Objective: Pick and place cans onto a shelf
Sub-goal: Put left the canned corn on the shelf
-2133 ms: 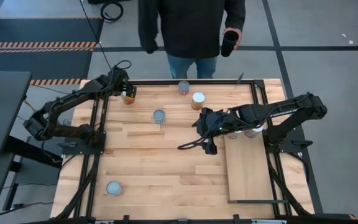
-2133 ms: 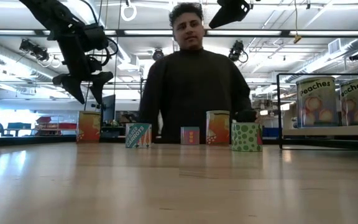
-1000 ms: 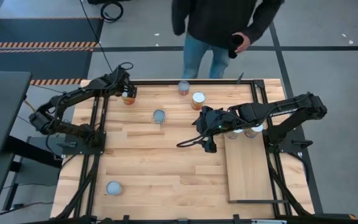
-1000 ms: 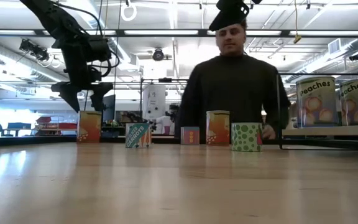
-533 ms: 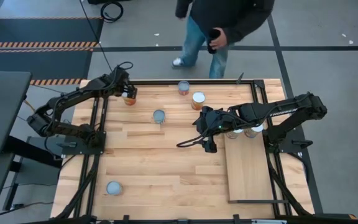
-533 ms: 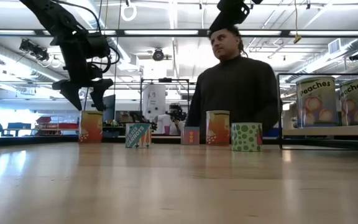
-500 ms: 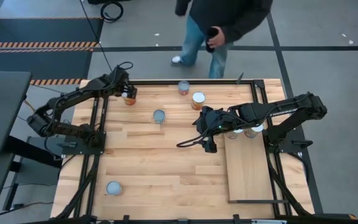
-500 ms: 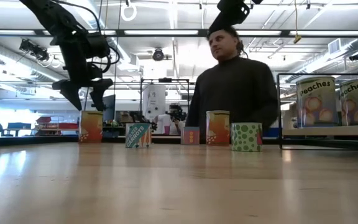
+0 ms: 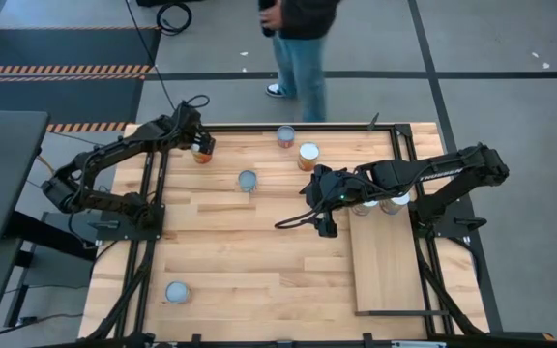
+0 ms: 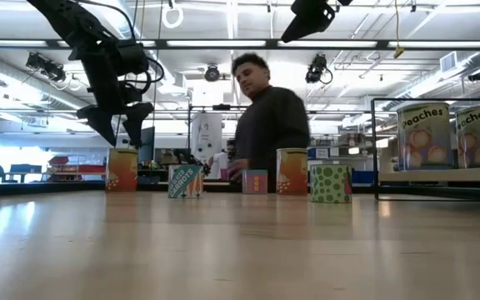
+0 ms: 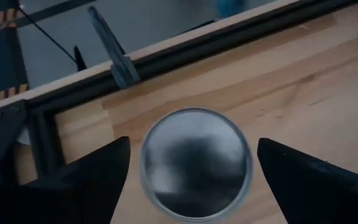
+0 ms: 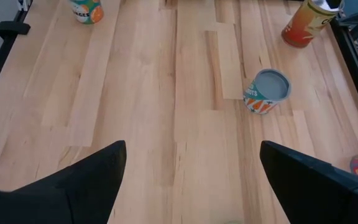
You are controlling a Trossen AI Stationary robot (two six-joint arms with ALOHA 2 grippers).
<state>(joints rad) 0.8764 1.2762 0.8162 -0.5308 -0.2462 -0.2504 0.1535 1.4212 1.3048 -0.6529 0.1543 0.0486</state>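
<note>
Silvery lid, orange-brown label: the corner can [image 9: 199,152] stands upright at the far left of the tabletop [image 9: 259,251], close to the black frame rail, its long axis vertical and its round top facing straight up.

- Left gripper [image 9: 197,141]: poised directly over that can, fingers spread wide on either side of the lid in the left wrist view [image 11: 195,163], not yet touching it. Risk, as a judgement: the can sits close to the rail, so a descent slightly off-centre could land a fingertip on the rim and tip the can or push it against the frame.
- Blue-grey can [image 9: 248,180]: upright, mid-table, well apart from the others; axis vertical.
- Front can [image 9: 177,292]: upright, alone near the left front corner; the longest carry to the shelf.
- Two far cans [image 9: 286,135] and [image 9: 308,155]: upright near the far edge, near each other. Risk: little room between them for open fingers, so one may be knocked when the other is taken.
- Right gripper [image 9: 326,227]: fingers apart, holding nothing, hanging above bare wood just left of the shelf.
- Shelf [image 9: 387,261]: pale board in a thin black wire frame at the right. Cans already at its far end lie partly under the right arm [image 9: 433,172]; a swing of that arm could topple them.
- Person [image 10: 265,133]: walking beyond the far edge, clear of the arms.
</note>
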